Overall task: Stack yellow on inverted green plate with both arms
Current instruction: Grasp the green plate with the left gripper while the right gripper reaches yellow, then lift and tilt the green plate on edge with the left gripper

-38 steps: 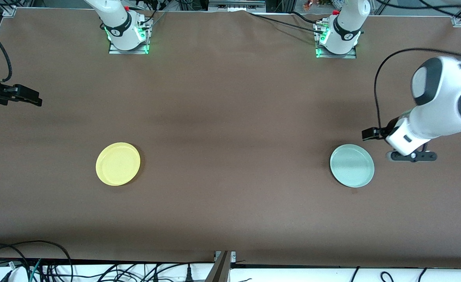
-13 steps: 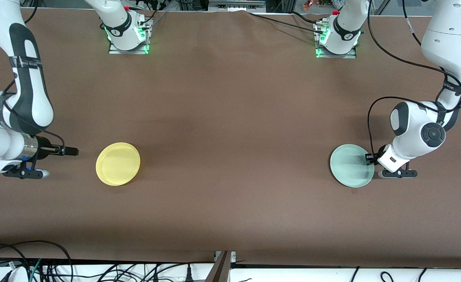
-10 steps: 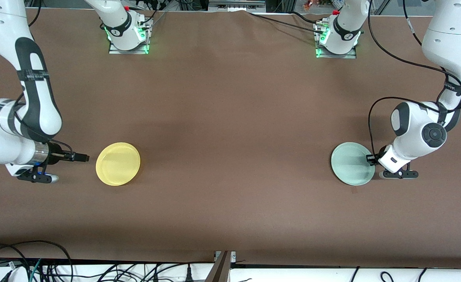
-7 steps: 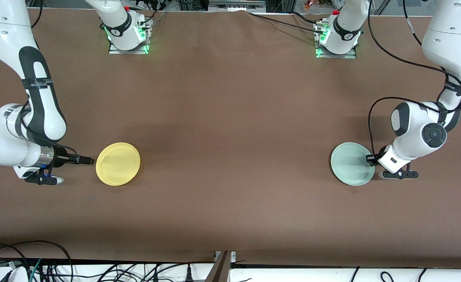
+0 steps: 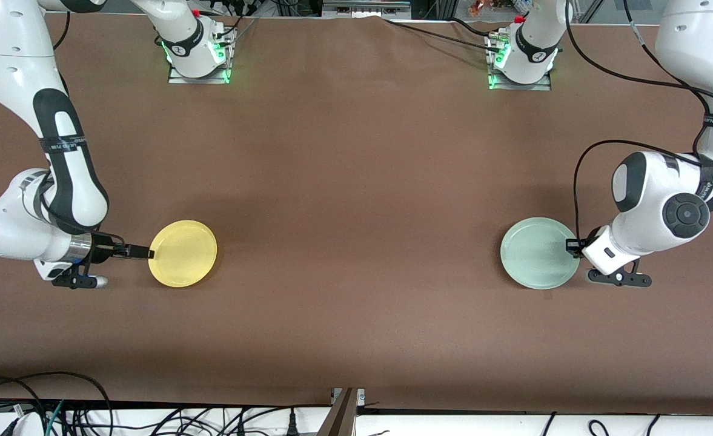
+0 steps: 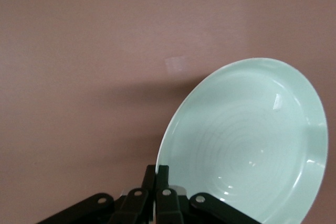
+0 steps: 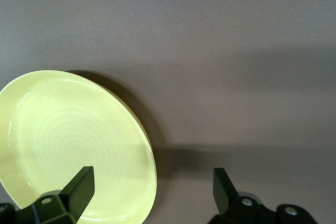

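Front view shows the left hand [image 5: 573,244] clamped on the rim of the green plate [image 5: 538,253], tilted hollow-up at the left arm's end of the table [image 5: 356,181], while the right hand [image 5: 144,252], fingers spread, straddles the flat yellow plate's [image 5: 183,253] rim.

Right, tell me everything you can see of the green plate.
The green plate is round, shallow and pale mint, with a raised rim and faint concentric rings inside; it looks like glossy plastic or glazed ware. It faces open side up, not yet turned over, toward the left arm's end of the brown table. The left tool is shut on its rim, and the left wrist view shows the plate tilted up off the table at that edge.
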Motion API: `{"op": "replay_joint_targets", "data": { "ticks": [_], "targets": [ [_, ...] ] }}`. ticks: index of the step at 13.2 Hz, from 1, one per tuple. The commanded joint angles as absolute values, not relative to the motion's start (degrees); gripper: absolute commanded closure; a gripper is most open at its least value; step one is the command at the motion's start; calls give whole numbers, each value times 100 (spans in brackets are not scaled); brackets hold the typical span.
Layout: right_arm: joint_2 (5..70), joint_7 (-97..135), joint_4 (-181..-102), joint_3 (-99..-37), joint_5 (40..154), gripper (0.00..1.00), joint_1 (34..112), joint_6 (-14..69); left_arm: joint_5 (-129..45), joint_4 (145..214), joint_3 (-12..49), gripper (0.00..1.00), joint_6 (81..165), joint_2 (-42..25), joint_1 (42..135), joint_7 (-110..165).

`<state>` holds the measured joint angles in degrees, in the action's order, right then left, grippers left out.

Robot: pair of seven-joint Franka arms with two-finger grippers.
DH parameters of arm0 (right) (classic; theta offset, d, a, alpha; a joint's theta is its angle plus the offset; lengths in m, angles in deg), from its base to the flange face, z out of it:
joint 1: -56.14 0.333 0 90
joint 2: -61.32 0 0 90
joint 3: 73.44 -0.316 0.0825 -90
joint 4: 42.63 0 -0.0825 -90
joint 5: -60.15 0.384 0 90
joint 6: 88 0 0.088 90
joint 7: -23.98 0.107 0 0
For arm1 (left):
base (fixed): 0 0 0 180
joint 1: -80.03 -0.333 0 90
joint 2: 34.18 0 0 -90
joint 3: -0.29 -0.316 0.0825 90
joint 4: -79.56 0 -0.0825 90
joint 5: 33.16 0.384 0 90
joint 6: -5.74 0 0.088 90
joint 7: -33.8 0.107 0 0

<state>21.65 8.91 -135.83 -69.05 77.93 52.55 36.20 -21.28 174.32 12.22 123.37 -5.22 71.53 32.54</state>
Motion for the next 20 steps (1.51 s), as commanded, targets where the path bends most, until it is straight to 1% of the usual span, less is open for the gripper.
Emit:
{"op": "replay_joint_targets", "data": {
  "ticks": [1,4,6,9,10,12,14,16,17,18,19,20],
  "targets": [
    [2168,492,-13702,-6940,7922,0,5245,3767,-1219,16546,1154,100,11248,-456,7938,2601],
    [2159,473,-13851,-6940,7922,0,5245,3873,-804,16105,1119,100,10281,-447,8764,1818],
    [2159,404,-13904,-6940,7913,0,5253,3873,-182,15850,1118,100,9673,-447,9423,1230],
    [2159,385,-13983,-6940,7922,0,5262,3873,1049,15849,1118,100,9102,-429,10557,298],
    [2151,385,-13992,-6940,7922,3,5271,3873,1148,15840,1118,100,8908,-421,10934,-53],
    [2151,385,-14010,-6940,7913,25,5271,3873,1471,15849,1101,100,8609,-237,11690,-817],
    [2151,385,-14019,-6940,7922,43,5288,3865,2157,15840,1092,100,8204,175,12499,-1565],
    [2151,385,-14019,-6940,7922,62,5324,3873,2291,15823,1083,100,8203,518,12818,-2005],
    [2151,385,-14019,-6940,7922,73,5324,3865,2509,15709,1092,100,8281,685,12897,-2121],
    [2151,385,-14019,-6940,7922,93,5332,3847,2877,15456,1109,100,8369,931,13037,-2069],
    [2159,385,-14019,-6940,7922,100,5332,3830,3019,15149,1092,100,8422,1185,13187,-2043],
    [2177,385,-14019,-6940,7922,100,5332,3803,3038,14876,1083,100,8457,1484,13319,-2060]
  ]
}}
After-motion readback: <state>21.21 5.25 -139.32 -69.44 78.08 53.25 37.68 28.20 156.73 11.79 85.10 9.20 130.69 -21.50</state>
